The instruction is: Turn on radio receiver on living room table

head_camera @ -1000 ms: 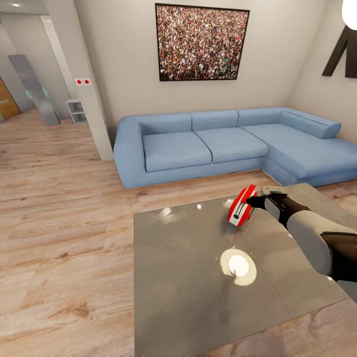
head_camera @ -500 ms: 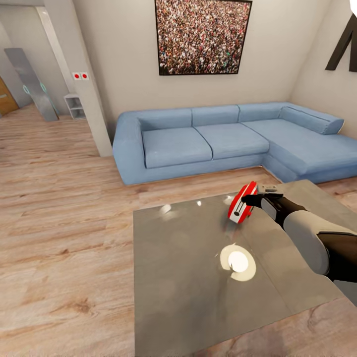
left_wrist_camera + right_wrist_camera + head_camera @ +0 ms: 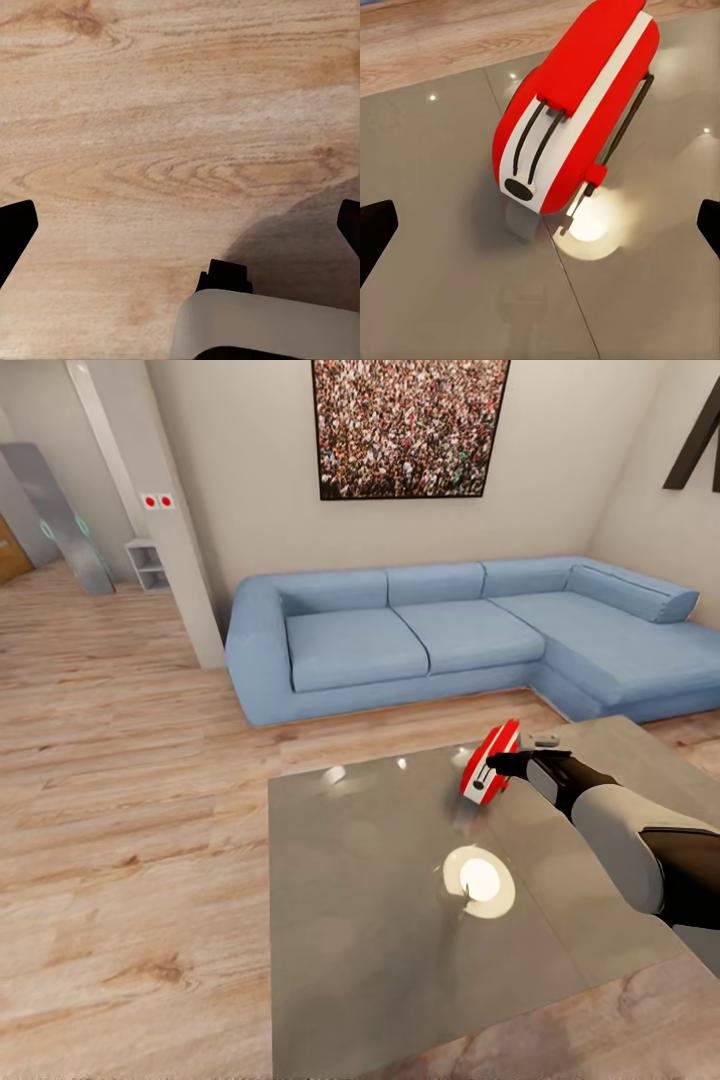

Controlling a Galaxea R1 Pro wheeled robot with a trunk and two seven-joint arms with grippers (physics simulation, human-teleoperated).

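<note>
My right hand (image 3: 503,765) reaches the small red radio receiver with its white edge band (image 3: 489,762).
Right of centre on the glossy grey worktop (image 3: 380,920), it stands tilted on edge; my hand is wide open, holding nothing, and a clumsy push could topple it.

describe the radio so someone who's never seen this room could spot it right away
In front of the blue sectional sofa stands a low table with a glossy grey top. Near its far edge, at the right gripper, is the radio receiver: a small red box with a white edge band, the one bright red thing on the table.
</note>
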